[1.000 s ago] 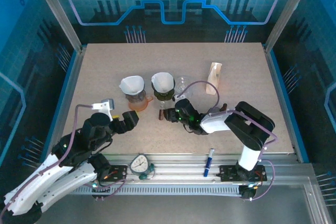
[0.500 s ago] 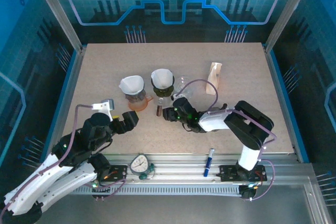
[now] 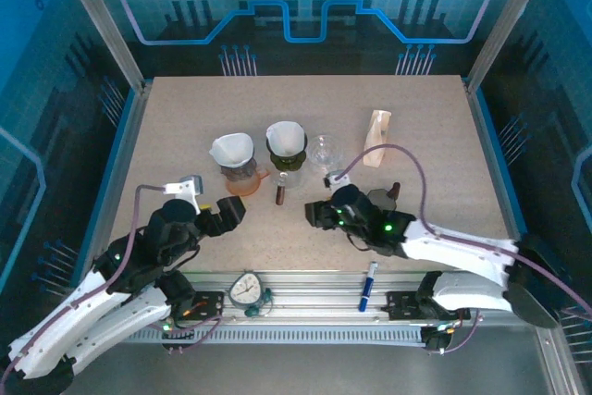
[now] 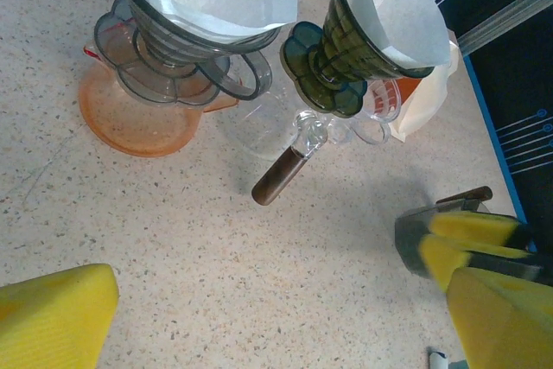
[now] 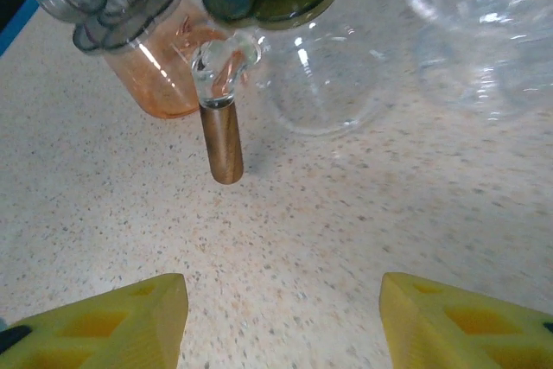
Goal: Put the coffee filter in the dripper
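Change vs prior frame: right gripper (image 3: pixel 315 216) pulled back from green dripper (image 3: pixel 285 162), arm swung out to R; fingers apart, nothing between. Left gripper (image 3: pixel 231 211) wide open, empty, same spot. Coffee filter (image 3: pixel 288 139): white paper cone, smooth, seated inside the ribbed, translucent green dripper w/ scalloped base. Mouth up, tip down, long axis approx. upright.
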Action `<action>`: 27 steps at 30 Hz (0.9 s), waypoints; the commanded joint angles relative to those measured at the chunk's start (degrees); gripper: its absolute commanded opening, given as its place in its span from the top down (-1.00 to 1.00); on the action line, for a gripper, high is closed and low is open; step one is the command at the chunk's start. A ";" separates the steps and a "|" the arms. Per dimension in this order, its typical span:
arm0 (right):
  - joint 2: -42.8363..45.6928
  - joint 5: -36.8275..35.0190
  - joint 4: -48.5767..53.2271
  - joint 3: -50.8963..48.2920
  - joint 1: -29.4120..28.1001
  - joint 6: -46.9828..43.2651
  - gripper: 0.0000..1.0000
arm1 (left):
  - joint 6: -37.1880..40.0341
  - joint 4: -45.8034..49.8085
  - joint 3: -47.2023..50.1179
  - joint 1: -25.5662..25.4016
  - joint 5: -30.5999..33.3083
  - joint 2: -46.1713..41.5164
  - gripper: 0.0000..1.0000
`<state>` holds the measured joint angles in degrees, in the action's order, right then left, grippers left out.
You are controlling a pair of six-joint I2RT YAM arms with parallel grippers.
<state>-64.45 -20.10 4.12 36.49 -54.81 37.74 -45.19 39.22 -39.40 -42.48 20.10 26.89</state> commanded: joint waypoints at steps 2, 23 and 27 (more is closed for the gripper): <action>8.47 -2.36 22.86 2.93 4.67 0.23 -0.23 | -1.39 -2.12 1.24 0.48 -0.67 -0.26 -0.98; -7.86 8.70 31.93 12.16 22.38 -13.50 0.05 | -2.70 -3.70 2.74 0.43 -1.87 0.62 -0.98; -9.67 9.89 31.56 12.44 22.39 -14.09 0.28 | -2.74 -3.69 3.00 0.47 -1.68 0.62 -0.98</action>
<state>-73.08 -11.62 35.81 47.29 -32.99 24.56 -46.70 36.56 -37.21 -42.48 19.07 27.49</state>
